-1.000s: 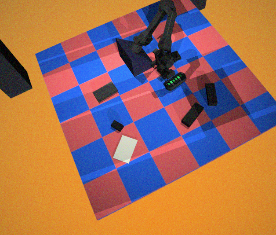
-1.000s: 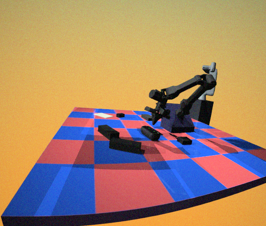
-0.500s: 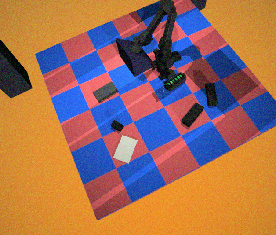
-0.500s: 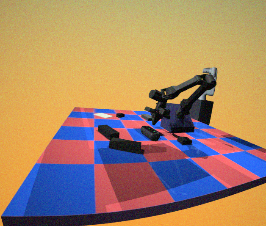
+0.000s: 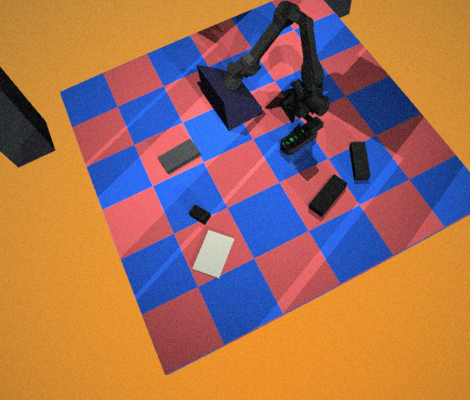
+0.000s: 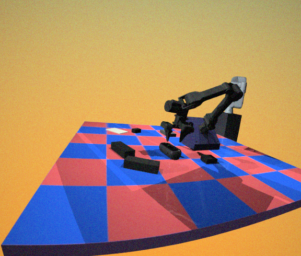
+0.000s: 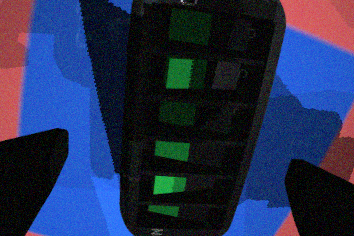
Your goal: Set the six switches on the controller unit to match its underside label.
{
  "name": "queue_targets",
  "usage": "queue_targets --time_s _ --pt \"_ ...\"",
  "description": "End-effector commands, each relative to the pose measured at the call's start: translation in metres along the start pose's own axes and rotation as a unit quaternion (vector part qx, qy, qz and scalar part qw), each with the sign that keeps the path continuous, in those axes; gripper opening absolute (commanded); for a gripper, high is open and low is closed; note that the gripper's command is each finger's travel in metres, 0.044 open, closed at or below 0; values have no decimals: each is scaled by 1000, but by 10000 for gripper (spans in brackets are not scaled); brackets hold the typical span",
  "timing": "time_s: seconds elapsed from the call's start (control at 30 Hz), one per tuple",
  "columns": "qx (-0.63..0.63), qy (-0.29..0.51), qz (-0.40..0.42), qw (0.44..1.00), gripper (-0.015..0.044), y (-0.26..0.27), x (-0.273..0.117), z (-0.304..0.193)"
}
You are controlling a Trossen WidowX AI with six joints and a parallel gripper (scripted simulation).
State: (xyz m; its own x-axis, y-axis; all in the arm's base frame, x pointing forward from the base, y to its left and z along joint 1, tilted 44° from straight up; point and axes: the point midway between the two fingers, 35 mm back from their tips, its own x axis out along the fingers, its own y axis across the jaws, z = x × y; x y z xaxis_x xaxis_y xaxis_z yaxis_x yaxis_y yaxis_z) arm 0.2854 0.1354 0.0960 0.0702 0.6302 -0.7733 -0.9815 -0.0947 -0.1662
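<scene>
The dark grey controller unit sits on its base, top up, its underside label hidden. The wrist view shows all six rockers, green ends on the left and dark ends on the right. The second rocker and fifth rocker from the top show brighter green and look tilted differently from the other rockers. Which end is down on each is hard to tell in the dim light. My gripper is open and empty above the unit, its fingers wide to either side in the wrist view.
Two black blocks lie near the unit. A small black module lies close by. A purple wedge stands under the arm's base. Farther off are a grey block, a small black block and a white plate.
</scene>
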Motion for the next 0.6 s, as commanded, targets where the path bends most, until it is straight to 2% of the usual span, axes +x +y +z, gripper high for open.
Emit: queue_targets --time_s 0.0,0.17,0.57 --pt "-2 17 22 1000 440 -9 -8 20" --pt "-9 36 48 998 440 -14 -17 45" --pt "-9 37 49 998 440 -14 -4 47"
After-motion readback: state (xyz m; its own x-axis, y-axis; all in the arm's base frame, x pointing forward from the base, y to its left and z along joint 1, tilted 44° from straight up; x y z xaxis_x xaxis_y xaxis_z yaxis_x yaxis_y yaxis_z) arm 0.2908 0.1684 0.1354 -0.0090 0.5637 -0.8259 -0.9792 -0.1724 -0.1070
